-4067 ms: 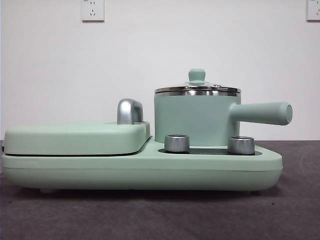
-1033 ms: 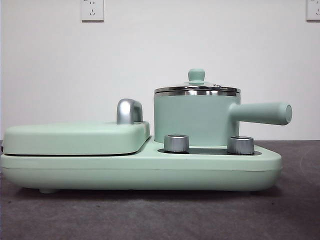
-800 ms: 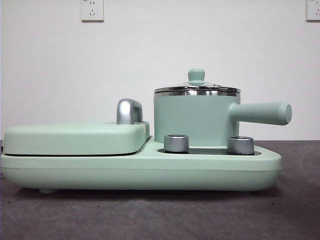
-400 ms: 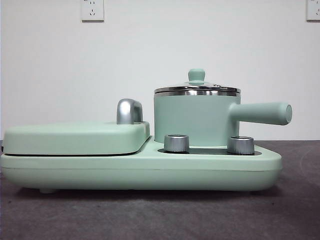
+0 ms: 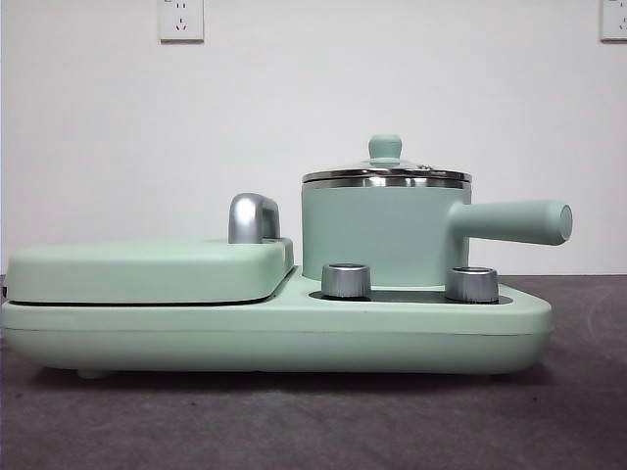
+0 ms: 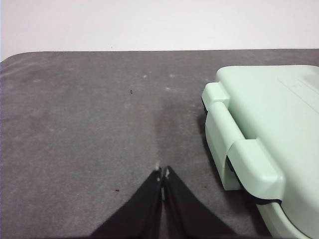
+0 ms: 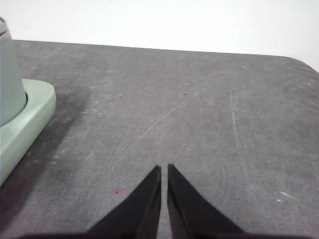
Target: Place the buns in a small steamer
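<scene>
Standing on the right end of the mint-green cooker base (image 5: 294, 338): small steamer (image 5: 377, 230), lid (image 5: 387, 174) seated, knob (image 5: 385, 147) upright on top. Long side handle (image 5: 514, 222) runs level, pointing right in the front view; this is the pot's long axis. Judged rigid and moderately heavy; glass lid fragile and likely slick, best lifted by the knob. Closed griddle lid (image 5: 147, 269) lies beside it, to the left. Buns: none visible in any view. Left gripper (image 6: 162, 173): jaws pressed together, empty, above bare table (image 6: 75, 124) near the griddle's hinge end. Right gripper (image 7: 164, 169): jaws nearly together, empty, beside the base's steamer end.
</scene>
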